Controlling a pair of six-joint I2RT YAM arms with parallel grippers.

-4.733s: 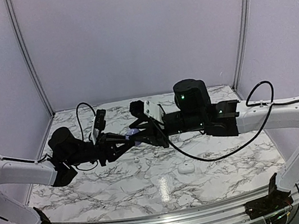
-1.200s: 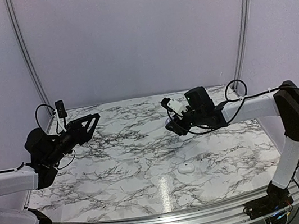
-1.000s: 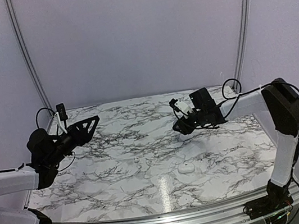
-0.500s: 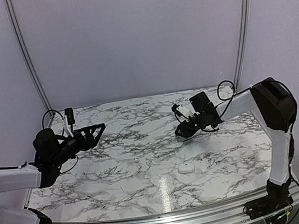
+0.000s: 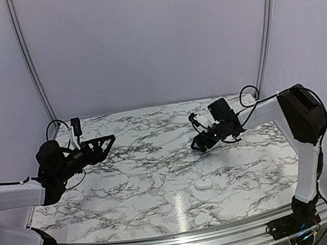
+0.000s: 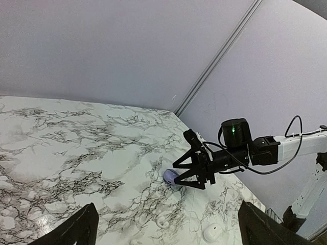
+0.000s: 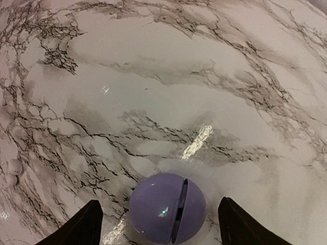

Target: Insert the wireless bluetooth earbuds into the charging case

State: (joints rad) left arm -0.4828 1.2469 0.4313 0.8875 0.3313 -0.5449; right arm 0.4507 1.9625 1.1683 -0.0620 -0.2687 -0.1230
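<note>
A lilac charging case (image 7: 167, 208) lies on the marble table with its lid seam slightly ajar. My right gripper (image 7: 159, 203) straddles it, open, with a gap between each finger and the case. In the left wrist view the same case (image 6: 169, 177) sits between the right gripper's tips (image 6: 174, 174). Two tiny earbuds (image 5: 149, 174) (image 5: 169, 169) lie loose mid-table; one whitish bud (image 6: 162, 221) shows in the left wrist view. My left gripper (image 5: 105, 142) hovers open and empty over the table's left side, far from everything.
A white closed case (image 5: 204, 184) rests near the front middle of the table, also seen in the left wrist view (image 6: 211, 233). Lilac walls and two metal frame posts (image 5: 263, 32) close in the back.
My right gripper has opened and let go of the lilac case, which now rests on the table. The left arm drew back to the left and its gripper opened.
</note>
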